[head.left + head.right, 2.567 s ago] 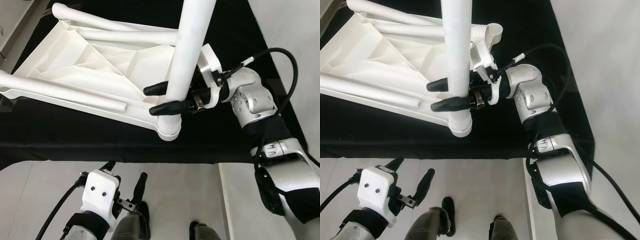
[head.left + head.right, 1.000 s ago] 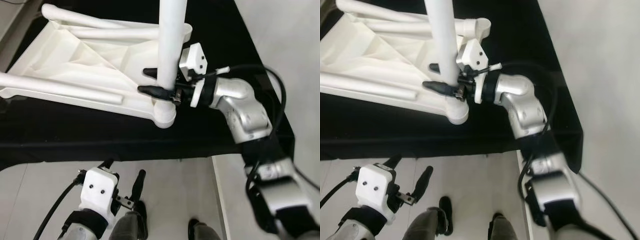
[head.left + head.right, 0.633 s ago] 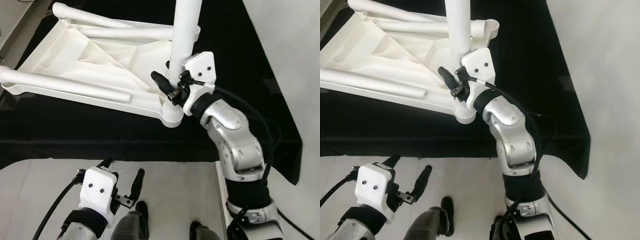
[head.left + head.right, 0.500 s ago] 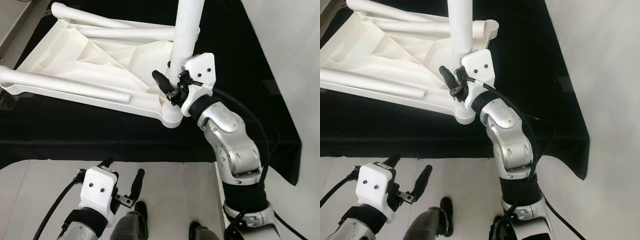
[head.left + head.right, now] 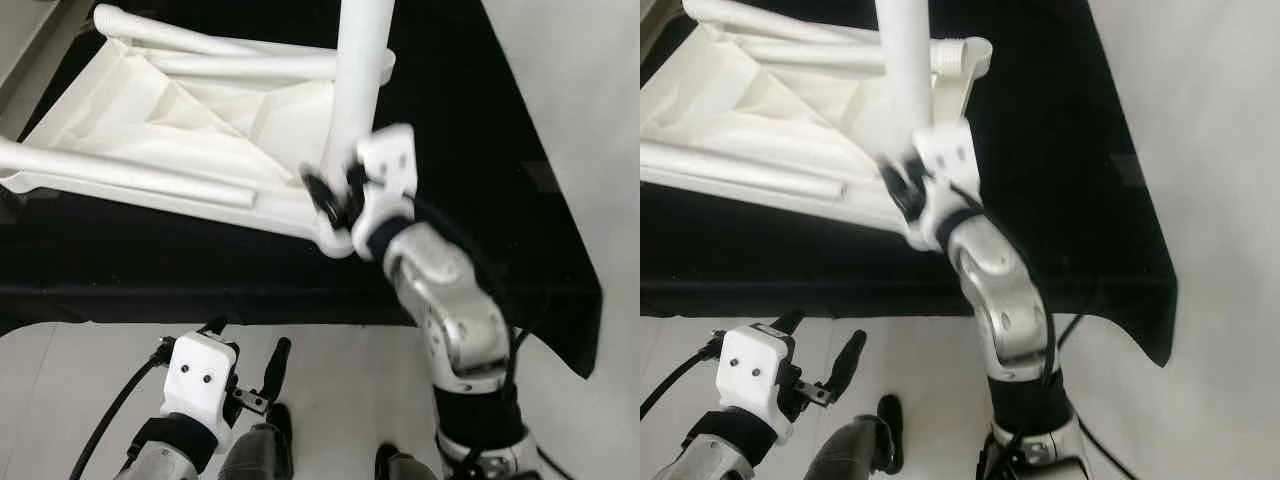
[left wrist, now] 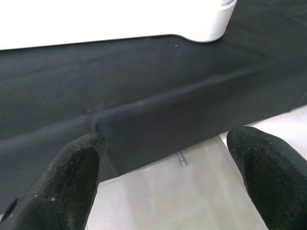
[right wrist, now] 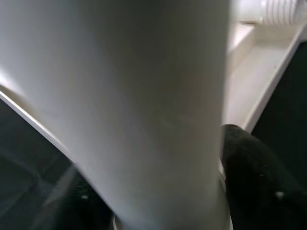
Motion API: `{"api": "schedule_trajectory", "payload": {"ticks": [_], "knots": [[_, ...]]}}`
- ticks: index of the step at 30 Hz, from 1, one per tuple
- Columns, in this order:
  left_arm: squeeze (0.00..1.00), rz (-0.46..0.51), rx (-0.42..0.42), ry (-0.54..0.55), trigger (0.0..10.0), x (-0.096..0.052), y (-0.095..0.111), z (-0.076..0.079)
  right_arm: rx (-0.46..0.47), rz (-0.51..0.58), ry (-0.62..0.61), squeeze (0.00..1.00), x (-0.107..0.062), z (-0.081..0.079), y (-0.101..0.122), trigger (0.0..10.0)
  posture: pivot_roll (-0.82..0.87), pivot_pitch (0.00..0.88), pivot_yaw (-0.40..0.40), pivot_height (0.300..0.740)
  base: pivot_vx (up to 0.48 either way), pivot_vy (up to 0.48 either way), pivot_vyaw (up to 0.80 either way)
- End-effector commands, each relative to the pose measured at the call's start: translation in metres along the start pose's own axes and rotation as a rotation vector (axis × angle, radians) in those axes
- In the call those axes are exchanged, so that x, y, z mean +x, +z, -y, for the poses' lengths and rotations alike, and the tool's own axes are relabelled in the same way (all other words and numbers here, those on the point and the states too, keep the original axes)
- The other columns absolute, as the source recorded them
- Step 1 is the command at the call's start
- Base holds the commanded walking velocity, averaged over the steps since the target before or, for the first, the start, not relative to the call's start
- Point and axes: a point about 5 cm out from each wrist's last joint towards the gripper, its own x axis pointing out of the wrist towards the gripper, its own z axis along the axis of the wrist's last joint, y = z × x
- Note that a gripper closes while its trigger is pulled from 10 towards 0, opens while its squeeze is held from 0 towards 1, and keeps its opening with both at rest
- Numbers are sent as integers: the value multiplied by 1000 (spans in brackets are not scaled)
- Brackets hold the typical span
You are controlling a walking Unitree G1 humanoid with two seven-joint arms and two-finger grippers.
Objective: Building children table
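Right end effector (image 5: 335,200) pinches the upright white leg (image 5: 358,80) at the tabletop's (image 5: 200,110) near corner; left end effector (image 6: 168,158) hangs spread.

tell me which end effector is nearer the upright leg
Right. The right end effector is at the base of the upright leg, fingers either side. The left end effector hangs low over the floor, off the tabletop.

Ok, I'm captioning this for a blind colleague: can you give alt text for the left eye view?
The right gripper clasps an upright white table leg where it meets the upturned white tabletop lying on a black cloth. The left gripper hangs low over pale floor, fingers apart.
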Motion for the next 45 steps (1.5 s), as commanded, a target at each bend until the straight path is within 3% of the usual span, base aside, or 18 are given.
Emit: {"api": "schedule_trajectory", "payload": {"ticks": [1,2,4,5,11,16,19,22,25,26,29,30,39,45], "knots": [[0,-27,-2,3,10000,-2,-5,0,39,-102,-68,1000,-2,12,-22,10000,-17,370,21,740,0,0,0],[0,-26,-2,3,10000,-1,-6,0,87,-11,20,961,1,6,-7,10000,-17,362,24,740,0,0,0],[0,-26,-1,4,10000,-1,-6,0,109,33,69,961,2,2,1,10000,-17,362,24,740,0,0,0],[0,-25,-1,4,10000,-1,-6,0,102,83,132,0,4,0,10,10000,-18,363,23,740,0,0,0],[0,-22,-1,5,10000,0,-6,0,1,160,294,0,9,3,28,10000,-16,361,17,740,0,0,0],[0,-16,0,11,10000,2,-5,0,-127,249,536,0,18,15,54,10000,-12,358,12,740,0,0,0],[0,-15,0,14,10000,2,-5,0,-211,246,648,0,23,19,62,10000,-15,356,12,740,0,0,0],[0,-14,0,14,10000,2,-5,0,-228,240,677,0,24,20,63,10000,-15,356,12,740,0,0,0],[0,-11,-2,15,10000,4,-5,-1,-269,232,812,0,27,12,67,10000,-36,355,9,740,0,0,0],[0,-7,-4,13,10000,6,-5,0,-261,197,903,0,29,8,64,8392,-40,355,2,740,0,0,0],[0,-7,-4,12,10000,7,-5,0,-258,188,920,0,29,8,63,8392,-40,355,2,740,0,0,0],[0,-4,-6,12,10000,7,-5,0,-254,171,926,0,30,7,60,0,-53,353,-5,740,0,0,0],[0,6,-16,13,10000,11,-6,2,-249,135,965,0,39,11,52,0,-75,348,-9,740,0,0,0],[0,9,-19,14,10000,11,-6,2,-228,125,892,0,43,17,51,0,-84,346,-9,740,0,0,0]]}}
